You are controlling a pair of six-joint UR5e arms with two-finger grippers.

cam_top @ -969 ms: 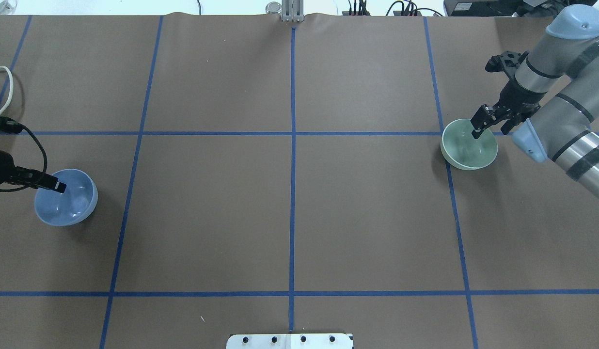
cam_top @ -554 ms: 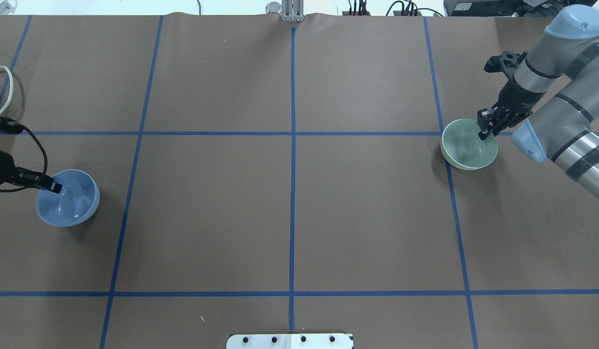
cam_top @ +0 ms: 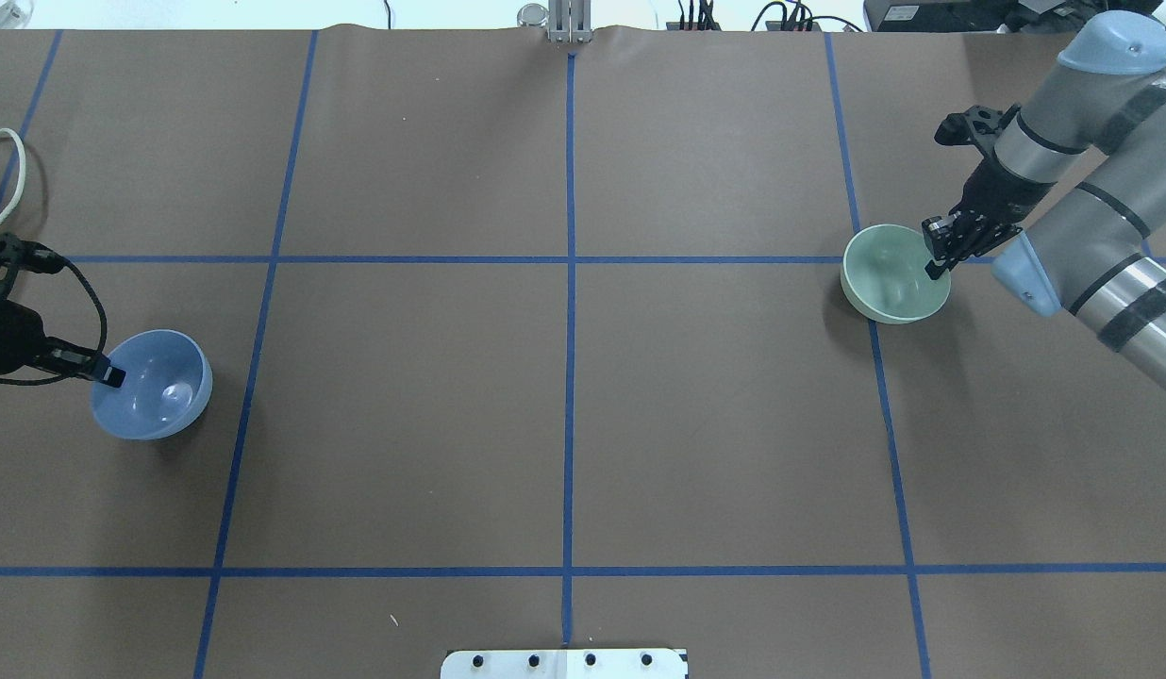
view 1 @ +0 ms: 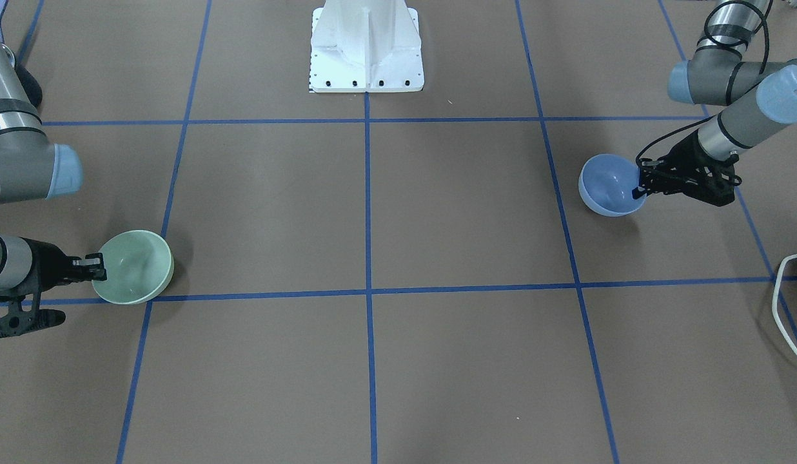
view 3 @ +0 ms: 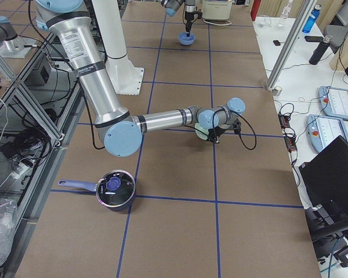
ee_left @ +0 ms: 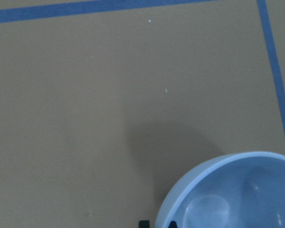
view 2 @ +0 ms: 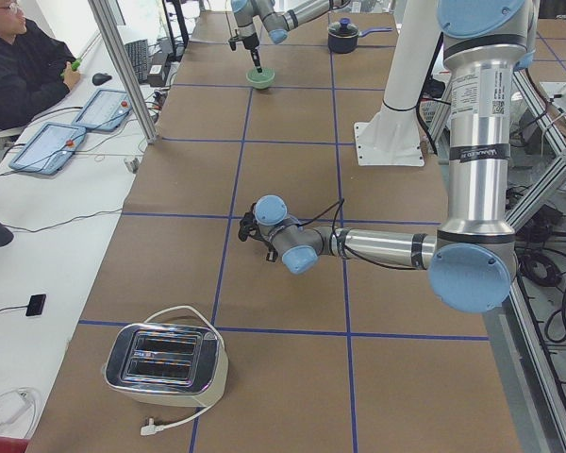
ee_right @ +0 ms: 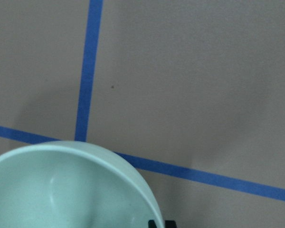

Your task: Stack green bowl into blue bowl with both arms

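Observation:
The pale mint-green bowl (cam_top: 890, 278) is at the table's right on a blue tape crossing. My right gripper (cam_top: 940, 250) is shut on its right rim. The bowl also shows in the front view (view 1: 133, 267) and fills the lower left of the right wrist view (ee_right: 71, 190). The pale blue bowl (cam_top: 154, 385) is at the table's left. My left gripper (cam_top: 107, 371) is shut on its left rim. It also shows in the front view (view 1: 608, 185) and the left wrist view (ee_left: 237, 194). Both bowls are open side up and far apart.
The white pedestal base (view 1: 366, 48) stands at the middle of my side. A white cable (cam_top: 8, 156) lies at the far left edge. A toaster (view 2: 165, 359) sits beyond the left end, and a lidded pot (view 3: 115, 190) beyond the right end. Blue tape lines grid the brown table.
My right gripper shut on the green bowl's rim and shifted it a little leftward. My left gripper moved the blue bowl a little to the right, toward the table's middle.

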